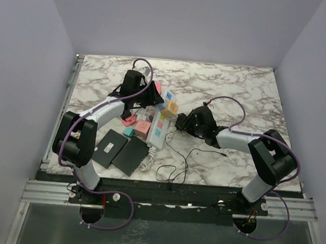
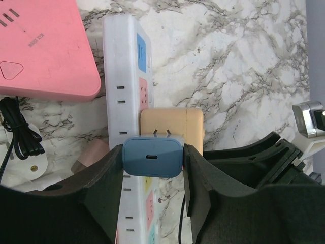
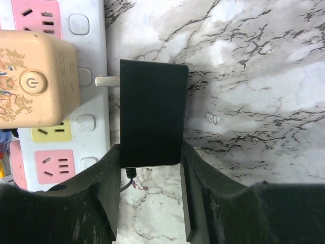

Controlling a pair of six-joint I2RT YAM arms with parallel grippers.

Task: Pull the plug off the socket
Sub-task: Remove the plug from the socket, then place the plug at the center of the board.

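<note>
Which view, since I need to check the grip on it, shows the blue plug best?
Left wrist: the blue plug fills the middle, clamped in the left gripper, prongs visible. The top view shows only a small bluish patch by that gripper. The right wrist view shows the black plug in the right gripper instead.

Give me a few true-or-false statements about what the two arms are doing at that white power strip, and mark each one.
1. The left gripper is clamped on a blue charger. True.
2. The right gripper holds a pink plug. False: it is clamped on a black adapter.
3. A metal prong shows bare on the side of the black adapter that faces the socket. True.
4. The beige cube lies well clear of the socket. False: it sits right on the socket, next to the black adapter.
</note>
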